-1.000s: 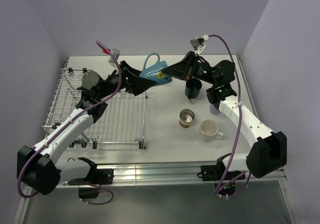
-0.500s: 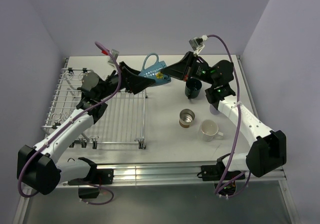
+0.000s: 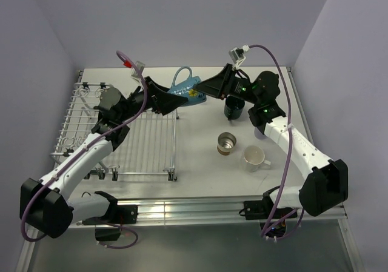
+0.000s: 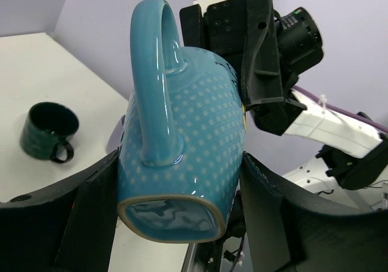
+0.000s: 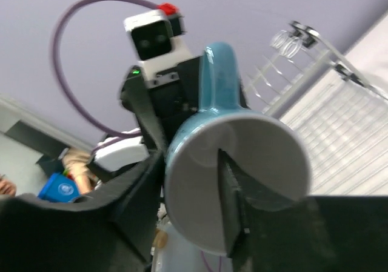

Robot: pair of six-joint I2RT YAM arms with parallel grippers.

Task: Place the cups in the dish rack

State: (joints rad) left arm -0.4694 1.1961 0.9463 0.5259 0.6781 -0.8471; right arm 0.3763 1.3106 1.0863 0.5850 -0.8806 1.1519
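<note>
Left claw [image 4: 179,193] is clamped on the sides of the light blue mug [image 4: 194,132], holding it sideways in the air, handle up! Right claw [image 5: 188,187] stands spread astride its rim, one finger inside, off the wall. Below, the desk [image 3: 200,169] carries the dish rack [image 3: 66,123] at left, its far right corner near the mug. To the right sit the white mug [image 3: 255,157], dark teal mug [image 3: 234,107] and brown metal-lined cup [image 3: 226,143].

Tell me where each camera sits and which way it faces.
Top external: above, behind the bases, looking down on the table; both arms show.
Left wrist: looks along its own fingers at the bottom of the light blue mug, right arm beyond.
Right wrist: looks past its fingers into the mug's mouth, dish rack beyond.
Shared: all see the mug.
</note>
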